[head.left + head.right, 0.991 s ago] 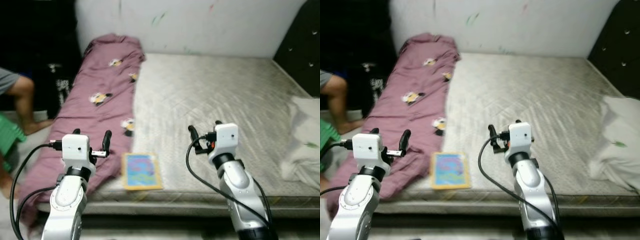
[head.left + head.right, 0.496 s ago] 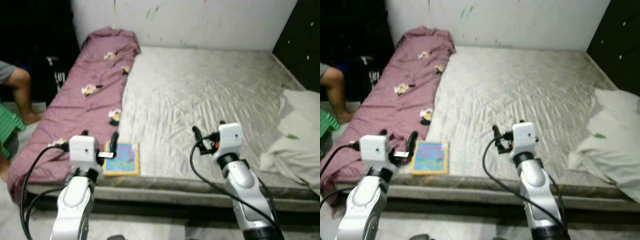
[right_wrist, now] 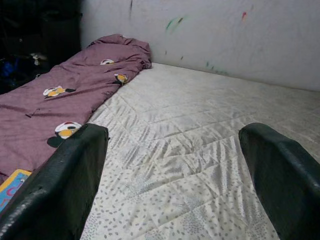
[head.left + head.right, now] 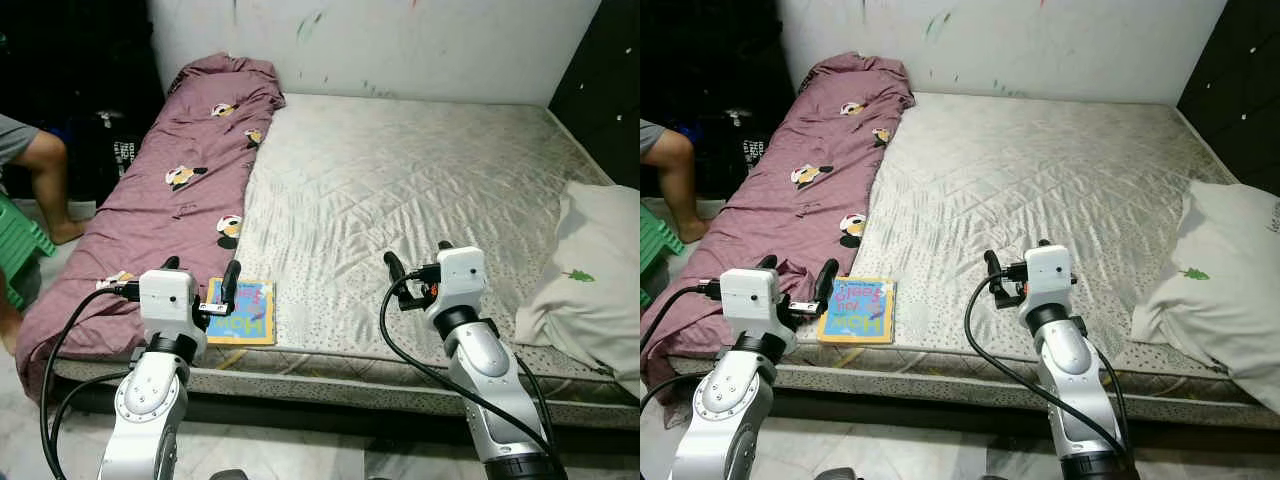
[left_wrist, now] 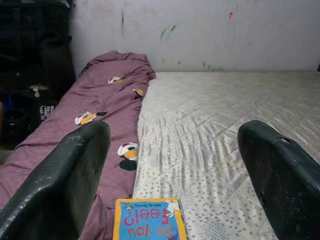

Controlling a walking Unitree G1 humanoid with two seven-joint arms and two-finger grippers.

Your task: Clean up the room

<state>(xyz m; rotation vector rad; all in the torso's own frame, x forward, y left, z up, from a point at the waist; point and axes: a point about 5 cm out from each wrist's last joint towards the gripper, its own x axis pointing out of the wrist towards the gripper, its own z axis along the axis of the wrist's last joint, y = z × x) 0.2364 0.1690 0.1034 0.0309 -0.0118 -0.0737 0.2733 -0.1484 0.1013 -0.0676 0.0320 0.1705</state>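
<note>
A person's bare leg (image 4: 45,185) shows at the left edge of the head views, cut off by the frame, next to a green plastic stool (image 4: 20,255) that is also cut off; the dark corner behind them holds black items too dim to make out. The one white pillow with a small green tree print (image 4: 590,270) lies at the bed's right edge, its far side running out of frame. The left gripper (image 4: 199,282) hangs above the bed's front left corner with its two black fingers (image 5: 75,175) spread wide, holding nothing and touching nothing. The right gripper (image 4: 414,265) hangs above the front edge of the bed near its middle, its two fingers (image 3: 65,175) equally wide apart and empty. One thin children's book with a yellow border and blue cover (image 4: 857,310) lies flat on the wide mattress in a pale quilted sheet (image 4: 420,190), close to the front edge near the left corner, just beside the one mauve quilt printed with cartoon faces (image 4: 185,190) that runs along the bed's left edge from front to back; in the left wrist view the book (image 5: 149,219) sits between the fingers, its lower part cut off
</note>
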